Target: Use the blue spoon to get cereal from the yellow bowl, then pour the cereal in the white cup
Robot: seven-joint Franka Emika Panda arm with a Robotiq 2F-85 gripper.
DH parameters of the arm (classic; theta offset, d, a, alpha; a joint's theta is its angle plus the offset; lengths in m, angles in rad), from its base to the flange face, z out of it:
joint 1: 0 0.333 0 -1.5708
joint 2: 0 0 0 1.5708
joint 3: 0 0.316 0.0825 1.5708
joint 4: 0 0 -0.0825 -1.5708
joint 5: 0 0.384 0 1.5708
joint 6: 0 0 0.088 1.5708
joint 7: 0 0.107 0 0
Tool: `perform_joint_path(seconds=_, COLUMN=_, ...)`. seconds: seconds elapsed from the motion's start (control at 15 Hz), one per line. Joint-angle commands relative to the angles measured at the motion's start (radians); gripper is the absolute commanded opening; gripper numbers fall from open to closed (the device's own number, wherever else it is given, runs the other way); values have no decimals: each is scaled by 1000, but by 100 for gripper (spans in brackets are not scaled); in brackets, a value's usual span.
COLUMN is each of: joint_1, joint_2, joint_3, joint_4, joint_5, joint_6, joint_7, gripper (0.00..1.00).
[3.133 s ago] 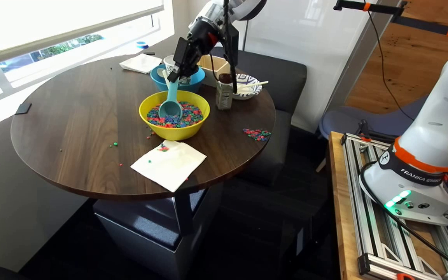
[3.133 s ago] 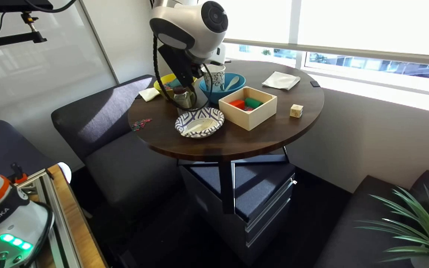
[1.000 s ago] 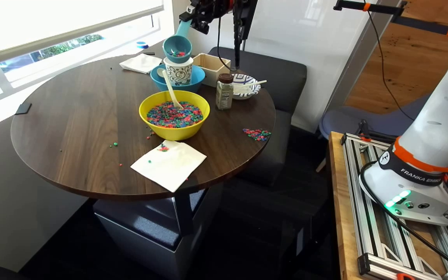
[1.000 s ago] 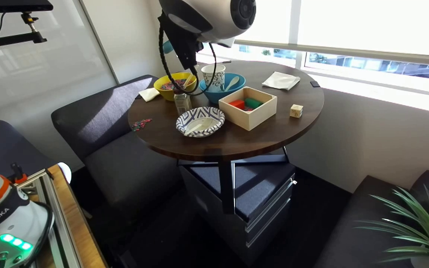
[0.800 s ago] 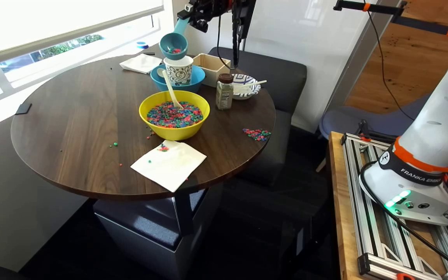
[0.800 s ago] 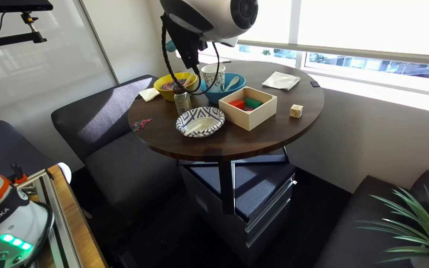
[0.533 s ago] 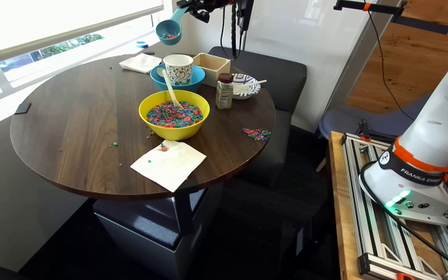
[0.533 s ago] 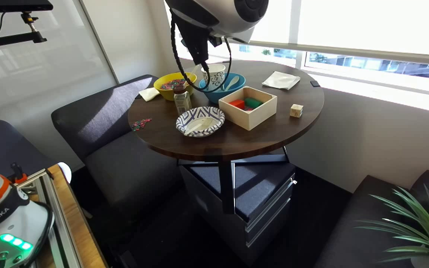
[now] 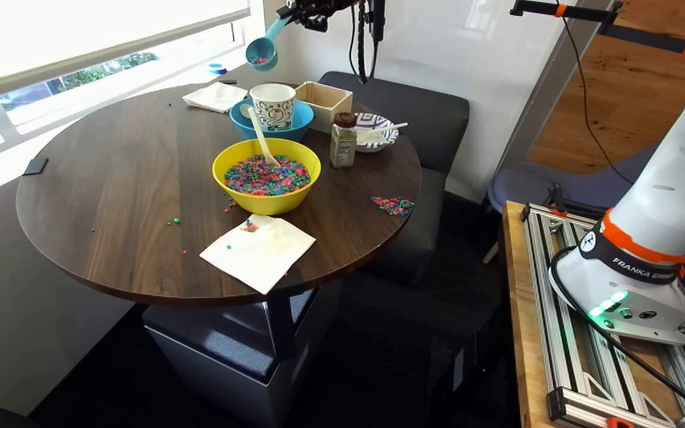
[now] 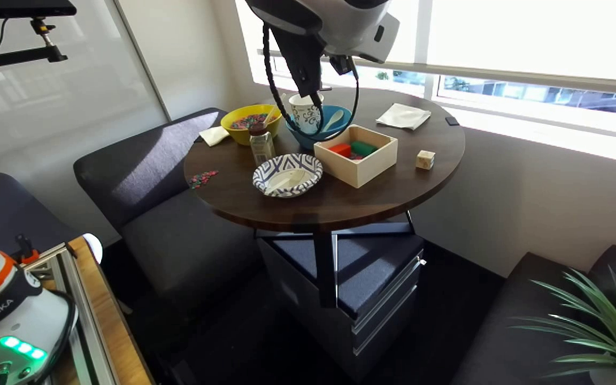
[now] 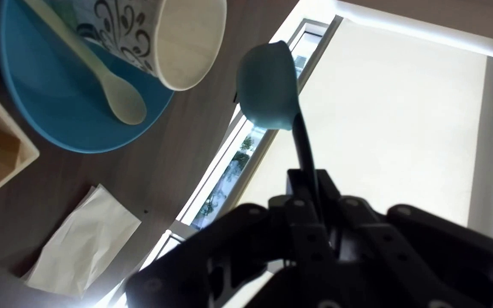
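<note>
A black gripper is clamped on the handle of the blue spoon, which hangs above the white cup with a clear gap between. Nearest trouble first: the gripper has the spoon only by the handle end, so the scoop could twist sideways under its load. Next, the scoop slopes down and away from the handle with a little cereal gathered low in it; the wrist view shows it off to one side of the cup's mouth, so tilting it there might scatter bits beside the cup. Beyond that, the cup stands inside a blue bowl; a scoop brought down too low could catch its rim and tip it.

The spoon is turquoise-tinted plastic with a deep, rounded scoop, pink and bluish bits showing inside. Below, the cup is white with dark scrollwork and a pale interior; its bottom is hidden. Near the cup, the yellow bowl is wide and holds plenty of cereal in pink, blue and green.
</note>
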Motion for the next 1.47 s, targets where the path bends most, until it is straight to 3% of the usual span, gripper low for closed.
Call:
perform_joint_path(seconds=0.0, joint_1=31, joint_2=2, joint_3=0, joint_4=4, joint_5=-73, joint_6=122, joint_7=4, gripper=2)
perform_joint_path(seconds=0.27, joint_1=47, joint_2=-10, joint_3=14, joint_4=-5, joint_5=-176, joint_6=197, joint_7=14, gripper=2)
perform_joint_path(seconds=0.67, joint_1=48, joint_2=-58, joint_3=47, joint_4=-32, joint_5=-289, joint_6=161, joint_7=-35, gripper=2)
perform_joint_path(seconds=1.0, joint_1=71, joint_2=-123, joint_3=87, joint_4=-74, joint_5=-351, joint_6=203, joint_7=-251, gripper=2)
perform_joint_path(seconds=1.4, joint_1=114, joint_2=-155, joint_3=118, joint_4=-140, joint_5=-357, joint_6=443, joint_7=-512, gripper=2)
